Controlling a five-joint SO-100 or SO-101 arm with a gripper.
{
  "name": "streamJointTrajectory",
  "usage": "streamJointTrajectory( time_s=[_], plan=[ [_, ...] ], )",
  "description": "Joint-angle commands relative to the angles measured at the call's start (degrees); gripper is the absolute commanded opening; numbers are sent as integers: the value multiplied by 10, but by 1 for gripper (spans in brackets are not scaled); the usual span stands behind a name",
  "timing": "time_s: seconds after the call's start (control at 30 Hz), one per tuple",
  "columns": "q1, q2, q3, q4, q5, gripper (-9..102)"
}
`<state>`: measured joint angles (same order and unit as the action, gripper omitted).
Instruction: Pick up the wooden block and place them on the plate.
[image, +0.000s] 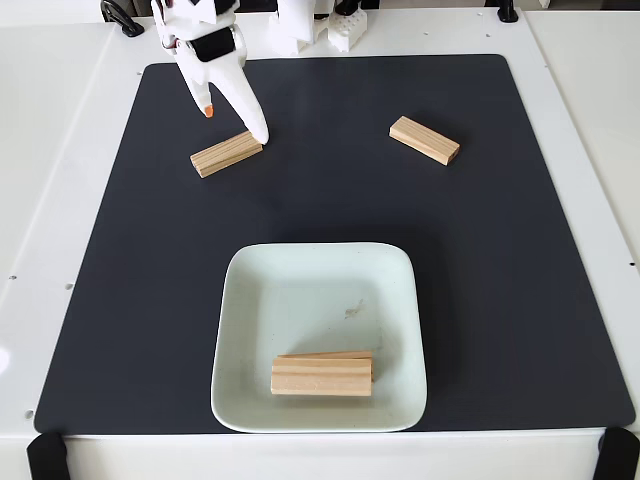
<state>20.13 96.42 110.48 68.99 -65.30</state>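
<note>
My white gripper (233, 123) hangs open at the mat's far left, one finger tipped orange (208, 110), the other white fingertip (258, 135) right at the far right end of a wooden block (222, 156). That block lies flat on the mat, angled, just in front of the fingers and not between them. A second wooden block (424, 139) rests alone at the far right of the mat. The pale square plate (240, 300) sits near the front edge and holds two more wooden blocks (321, 378), pressed together near its front rim, the rear one mostly hidden.
A black mat (500, 300) covers the white table. The arm's white base parts (345, 28) stand at the far edge behind the mat. Black clamps (46, 455) grip the table's front corners.
</note>
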Motion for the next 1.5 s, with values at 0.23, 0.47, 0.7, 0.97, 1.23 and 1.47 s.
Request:
streamJointTrajectory(
  time_s=[0.23,0.47,0.7,0.97,1.23,1.47],
  plan=[
    [-3,-69,-22,-76,-4,61],
    [-31,-80,-22,-76,3,61],
    [-50,-80,-15,-76,4,61],
    [-52,-80,-15,-76,4,58],
    [-46,-81,-14,-76,4,24],
    [-42,-81,-14,-76,4,2]
  ],
)
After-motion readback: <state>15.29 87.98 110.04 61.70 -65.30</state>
